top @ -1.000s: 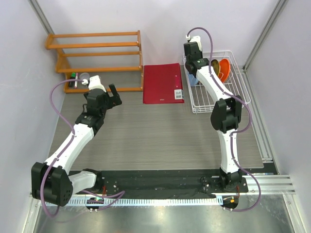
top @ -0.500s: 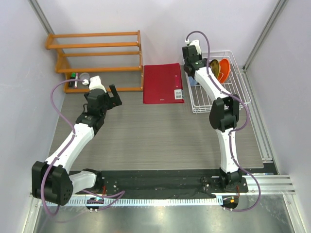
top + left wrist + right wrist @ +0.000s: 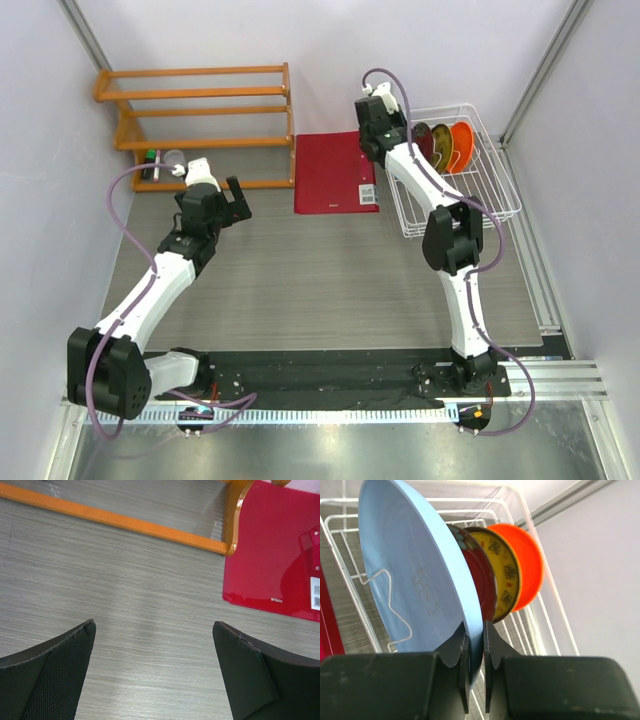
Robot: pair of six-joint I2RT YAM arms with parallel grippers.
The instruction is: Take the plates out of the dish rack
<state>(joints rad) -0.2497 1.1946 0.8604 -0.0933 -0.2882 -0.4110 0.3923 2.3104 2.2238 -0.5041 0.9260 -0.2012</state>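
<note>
Blue plate [image 3: 415, 580] rim-pinched in right fingers [image 3: 451, 650], left fingers [image 3: 55, 665] spread; slip or snag on dish rack [image 3: 475, 195] wires possible.

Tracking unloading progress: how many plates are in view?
4. The light blue plate is at the dish rack, rim pinched in the right gripper; behind it, in a row, stand the red floral plate, yellow plate and orange plate. None seems hidden.

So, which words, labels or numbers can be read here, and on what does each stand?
Nothing reads clearly.
On the folder: small pale imprint, too small to read.
On its white label: barcode, print blurred.
On the blue plate: faint mark, illegible.
On the yellow plate: dark motifs, perhaps not writing.
</note>
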